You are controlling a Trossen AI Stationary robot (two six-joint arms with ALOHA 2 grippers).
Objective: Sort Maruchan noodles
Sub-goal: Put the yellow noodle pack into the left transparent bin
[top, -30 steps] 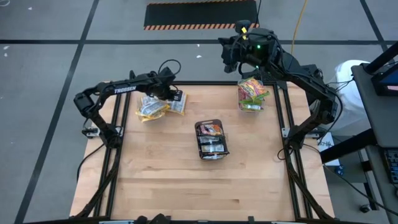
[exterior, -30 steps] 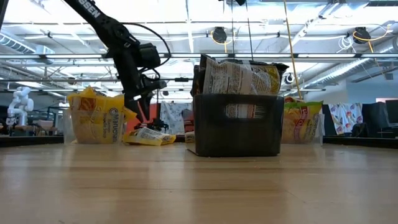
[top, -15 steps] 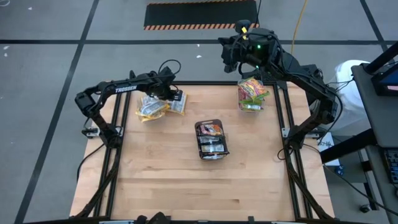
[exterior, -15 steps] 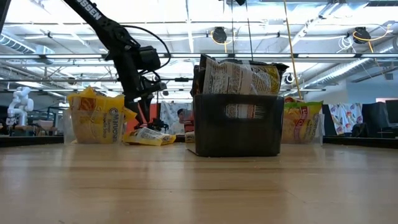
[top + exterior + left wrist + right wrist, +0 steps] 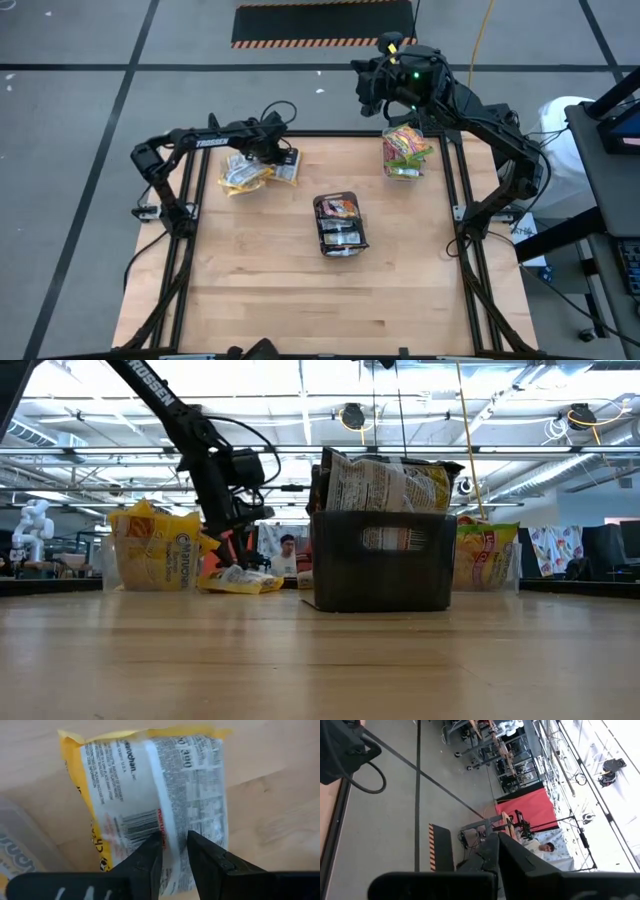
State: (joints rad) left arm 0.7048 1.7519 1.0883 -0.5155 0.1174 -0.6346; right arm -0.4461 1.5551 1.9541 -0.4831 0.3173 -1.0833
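yellow-edged noodle packet [image 5: 155, 815] under left gripper [image 5: 174, 845], white back panel with black print, barcode, red logo. yellow packets in far-left clear tub [image 5: 158, 548]. dark grey tray [image 5: 380, 560] in the middle holds brown/orange packets. far-right tub [image 5: 404, 152] has green-edged pink-orange packets. light wood table [image 5: 300, 290]. black arms.

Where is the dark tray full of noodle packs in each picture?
High view: the dark grey tray sits mid-table, packets stacked inside.
Low view: the tray stands centre, nearest the camera, packets poking out the top.
Left wrist view: not in it; only a yellow noodle packet lying on the wood and the edge of the clear tub.
Right wrist view: not in it; only the room.
Shared landmark: the tub of yellow packets near the left gripper.
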